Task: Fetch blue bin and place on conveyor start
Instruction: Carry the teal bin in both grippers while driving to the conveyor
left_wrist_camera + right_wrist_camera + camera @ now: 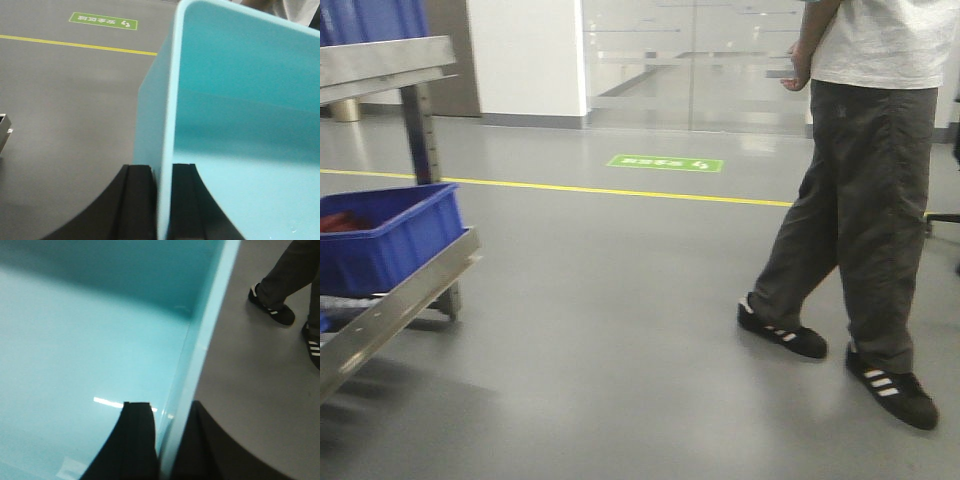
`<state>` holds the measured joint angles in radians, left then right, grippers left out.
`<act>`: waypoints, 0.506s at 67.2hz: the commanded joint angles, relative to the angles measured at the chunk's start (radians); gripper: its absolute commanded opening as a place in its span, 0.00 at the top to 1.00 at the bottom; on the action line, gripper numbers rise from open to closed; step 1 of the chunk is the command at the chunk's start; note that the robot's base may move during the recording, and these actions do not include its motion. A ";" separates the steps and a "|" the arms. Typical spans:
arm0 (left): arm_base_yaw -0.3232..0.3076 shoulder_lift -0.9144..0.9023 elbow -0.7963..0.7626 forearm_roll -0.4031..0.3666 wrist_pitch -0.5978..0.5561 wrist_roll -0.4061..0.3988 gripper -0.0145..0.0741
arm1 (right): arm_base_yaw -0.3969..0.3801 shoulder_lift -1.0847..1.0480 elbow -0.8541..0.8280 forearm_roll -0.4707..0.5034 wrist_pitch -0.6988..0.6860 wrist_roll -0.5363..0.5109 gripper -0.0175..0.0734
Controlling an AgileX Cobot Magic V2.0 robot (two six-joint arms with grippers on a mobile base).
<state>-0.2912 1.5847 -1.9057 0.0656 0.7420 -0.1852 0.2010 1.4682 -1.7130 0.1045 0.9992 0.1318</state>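
A: Where is the bin [240, 100]?
B: Between the two arms, with grey floor [65, 110] showing beyond its walls. Only the wrist cameras catch it.
A: Left gripper [163, 200]?
B: Its black fingers [140, 200] pinch one side wall, one outside and one inside.
A: Right gripper [172, 440]?
B: It pinches the opposite wall, with fingers [137, 440] on either face.
A: And the front view?
B: A person [865, 180] mid-stride at right, and a dark blue crate [390, 235] on a steel shelf [410, 290] at left
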 commanded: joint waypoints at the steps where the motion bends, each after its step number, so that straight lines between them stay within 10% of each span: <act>1: 0.005 -0.009 -0.013 -0.006 -0.080 -0.010 0.96 | -0.007 -0.008 -0.009 -0.028 -0.005 -0.024 0.98; 34: 0.005 -0.009 -0.013 0.002 -0.080 -0.010 0.96 | -0.007 -0.008 -0.009 -0.028 -0.005 -0.024 0.98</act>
<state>-0.2912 1.5847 -1.9057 0.0656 0.7420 -0.1852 0.2010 1.4682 -1.7130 0.1045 0.9992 0.1318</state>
